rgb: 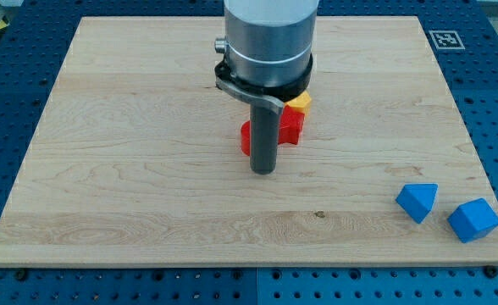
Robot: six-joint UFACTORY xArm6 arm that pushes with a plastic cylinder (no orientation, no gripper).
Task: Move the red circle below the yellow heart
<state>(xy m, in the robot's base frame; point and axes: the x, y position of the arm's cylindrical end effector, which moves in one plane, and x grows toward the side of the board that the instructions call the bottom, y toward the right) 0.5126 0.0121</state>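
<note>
My tip rests on the wooden board near its middle. Just above the tip in the view, a red block is largely hidden by the rod; its shape cannot be made out. A second red block with a notched edge sits at the rod's right, close to or touching the first. A yellow block lies right above that one, mostly hidden under the arm's body, so its shape is unclear. The tip is below the red blocks, close to the left one.
Two blue blocks lie near the board's bottom right corner: one pointing downward, the other at the very edge. A black-and-white marker sits at the top right corner. The arm's grey body covers the top middle.
</note>
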